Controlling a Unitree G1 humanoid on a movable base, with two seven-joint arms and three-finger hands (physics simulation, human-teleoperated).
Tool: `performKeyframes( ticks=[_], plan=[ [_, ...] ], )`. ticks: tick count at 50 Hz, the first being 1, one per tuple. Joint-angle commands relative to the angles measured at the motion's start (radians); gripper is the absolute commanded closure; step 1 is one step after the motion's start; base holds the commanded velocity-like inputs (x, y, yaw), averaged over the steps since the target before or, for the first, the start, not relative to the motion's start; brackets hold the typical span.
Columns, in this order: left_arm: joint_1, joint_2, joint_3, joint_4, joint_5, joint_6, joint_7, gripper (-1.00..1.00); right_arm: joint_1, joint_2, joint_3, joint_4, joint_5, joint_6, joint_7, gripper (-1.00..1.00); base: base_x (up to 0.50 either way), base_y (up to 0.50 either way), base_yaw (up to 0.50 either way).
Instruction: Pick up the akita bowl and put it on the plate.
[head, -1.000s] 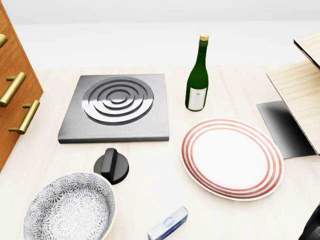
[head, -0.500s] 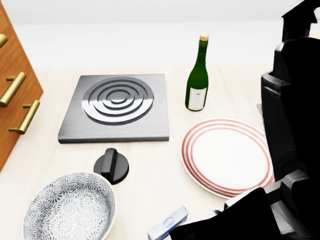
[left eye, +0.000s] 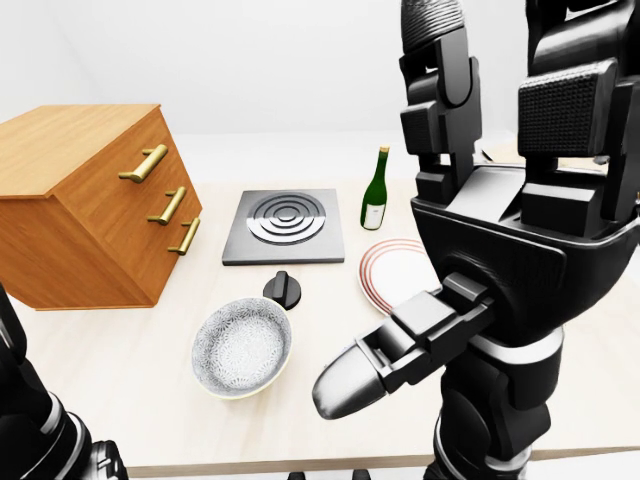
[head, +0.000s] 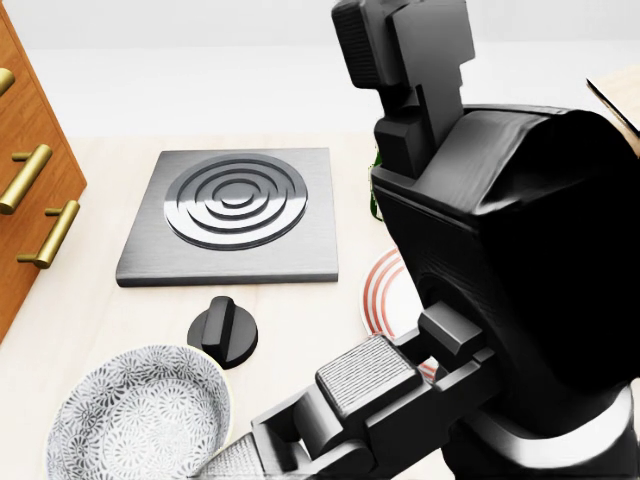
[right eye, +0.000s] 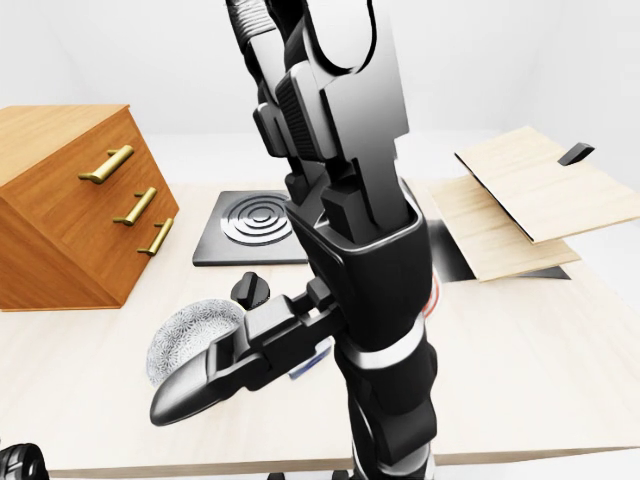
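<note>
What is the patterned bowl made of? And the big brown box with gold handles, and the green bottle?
The bowl looks like glazed ceramic: smooth cream rim, fine grey pattern inside. The box looks like wood, from its orange-brown grain; its handles look like shiny brass-coloured metal. The bottle is probably dark green glass, glossy, with a paper-like label.

The right hand has risen, covering most of the plate.

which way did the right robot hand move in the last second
Yes: in the head view the right robot hand rose leftward from the bottom right corner, now covering most of the plate beside the unmoved hob.
</note>
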Motion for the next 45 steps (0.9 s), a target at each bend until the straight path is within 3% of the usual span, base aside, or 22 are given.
performKeyframes(
  ticks=[1, 15, 34, 45],
  plan=[
    [0.000, -0.003, -0.004, 0.017, 0.010, 0.000, 0.000, -1.00, -0.039, 0.013, -0.011, 0.130, 0.000, 0.000, 0.063, -1.00, 0.00, 0.00, 0.00],
    [-0.018, 0.014, 0.001, 0.030, -0.011, 0.000, 0.000, -1.00, -0.058, 0.003, 0.015, 0.246, -0.050, 0.000, 0.175, -1.00, 0.00, 0.00, 0.00],
    [-0.019, 0.014, -0.002, 0.037, -0.008, 0.000, 0.000, -1.00, 0.043, 0.031, 0.139, 0.176, -0.169, 0.000, 0.298, -1.00, 0.00, 0.00, 0.00],
    [-0.022, 0.013, 0.000, 0.039, -0.007, 0.000, 0.000, -1.00, 0.020, 0.006, 0.170, 0.126, -0.230, 0.000, 0.367, -1.00, 0.00, 0.00, 0.00]
  ],
)
